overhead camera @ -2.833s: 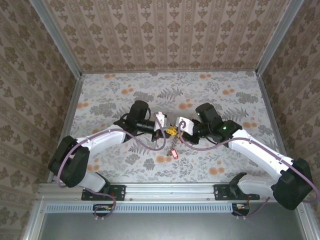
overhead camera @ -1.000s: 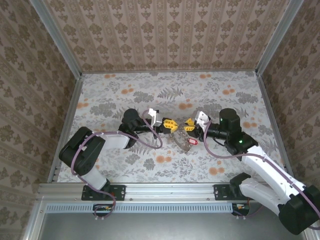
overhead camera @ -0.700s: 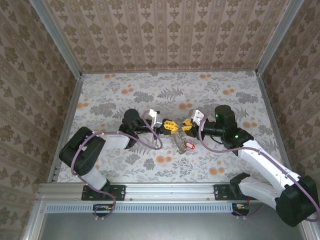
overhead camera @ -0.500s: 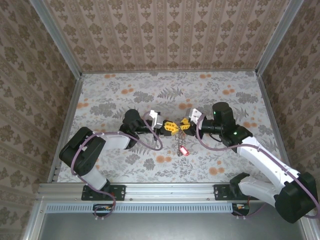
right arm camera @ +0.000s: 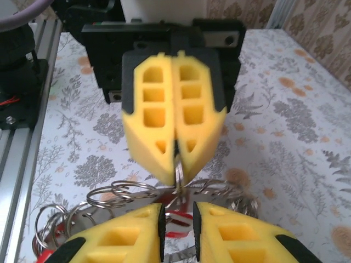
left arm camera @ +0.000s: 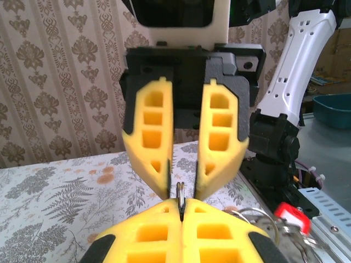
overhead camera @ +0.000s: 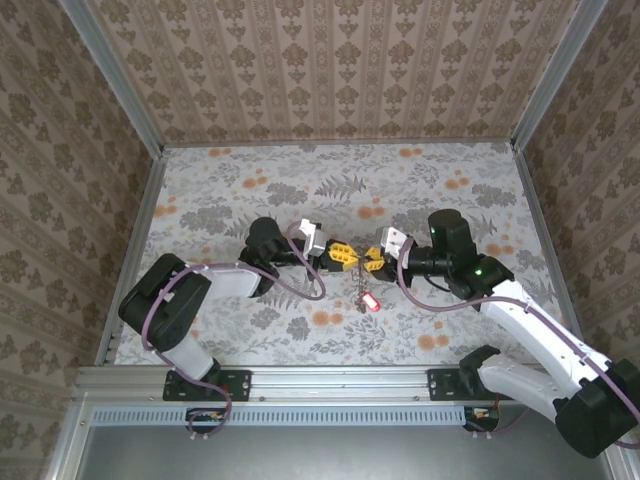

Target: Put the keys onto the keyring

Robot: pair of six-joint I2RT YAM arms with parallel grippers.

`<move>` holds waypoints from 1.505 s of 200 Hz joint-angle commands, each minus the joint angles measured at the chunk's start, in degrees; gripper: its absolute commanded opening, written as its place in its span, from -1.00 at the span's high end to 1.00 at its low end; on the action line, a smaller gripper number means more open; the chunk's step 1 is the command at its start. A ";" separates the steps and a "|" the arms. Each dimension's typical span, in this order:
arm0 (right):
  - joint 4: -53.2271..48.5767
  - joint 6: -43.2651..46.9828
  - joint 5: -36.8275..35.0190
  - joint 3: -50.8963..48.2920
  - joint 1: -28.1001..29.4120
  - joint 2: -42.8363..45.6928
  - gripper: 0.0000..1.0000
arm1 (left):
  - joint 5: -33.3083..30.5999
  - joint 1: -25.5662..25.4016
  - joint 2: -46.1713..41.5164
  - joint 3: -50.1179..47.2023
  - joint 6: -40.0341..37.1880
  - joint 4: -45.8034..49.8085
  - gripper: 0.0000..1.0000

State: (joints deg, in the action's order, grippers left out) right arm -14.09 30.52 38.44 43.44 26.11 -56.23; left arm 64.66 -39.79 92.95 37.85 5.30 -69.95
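The left gripper (overhead camera: 341,256) is clamped tight on the edge of the keyring (left arm camera: 180,192), tip to tip with the right gripper (overhead camera: 372,259) above the middle of the tabletop (overhead camera: 230,180); the right gripper's jaws stand a narrow way apart, the ring's edge in the gap at their tips, touch unclear; the keys (overhead camera: 363,291) and a red tag (overhead camera: 370,301) hang in a bunch just below the two grippers.
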 commanded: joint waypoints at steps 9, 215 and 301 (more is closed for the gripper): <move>-2.84 2.03 2.61 0.46 1.34 -0.65 0.52 | 1.13 -0.44 -0.16 2.75 1.95 -3.90 1.00; 5.84 -1.00 -0.90 -3.00 -0.63 3.13 0.52 | 1.80 -2.02 0.09 3.46 2.12 -3.81 1.00; 6.30 0.15 0.86 -0.99 -0.53 1.29 0.54 | 2.05 -2.15 0.30 3.55 2.49 -3.69 1.00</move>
State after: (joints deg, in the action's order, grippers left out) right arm -9.10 30.02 37.78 40.56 25.65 -55.24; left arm 64.99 -41.56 92.95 39.68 6.50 -70.35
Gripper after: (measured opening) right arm 0.228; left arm 0.055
